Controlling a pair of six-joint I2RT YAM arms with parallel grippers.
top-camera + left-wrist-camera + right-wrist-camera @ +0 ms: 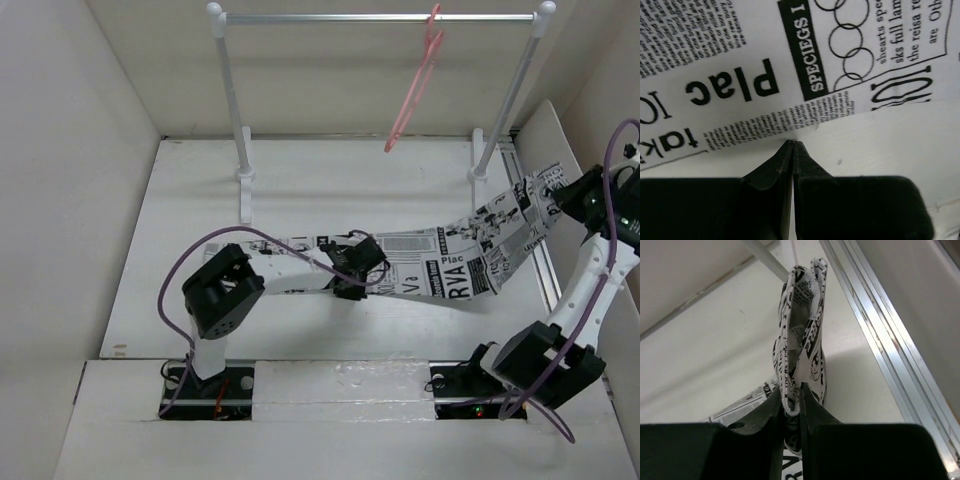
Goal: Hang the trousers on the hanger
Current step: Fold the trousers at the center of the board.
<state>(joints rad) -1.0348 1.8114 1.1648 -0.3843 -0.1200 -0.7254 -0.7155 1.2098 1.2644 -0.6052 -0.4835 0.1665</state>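
Note:
The trousers (pixel 440 262), white with black newspaper print, lie stretched across the table from left of centre to the right. My right gripper (pixel 562 196) is shut on their right end and holds it raised; the right wrist view shows a folded hem (pixel 792 405) pinched between the fingers (pixel 812 410). My left gripper (pixel 354 278) is shut at the near edge of the cloth; in the left wrist view its tips (pixel 792 144) meet right at the edge of the cloth (pixel 740 60), with none seen between them. The pink hanger (pixel 415 85) hangs on the rail, tilted.
The white-and-silver rail (pixel 380 17) stands on two posts (pixel 232 100) at the back of the table. An aluminium track (pixel 880 335) runs along the right edge by the wall. White walls close in left, back and right.

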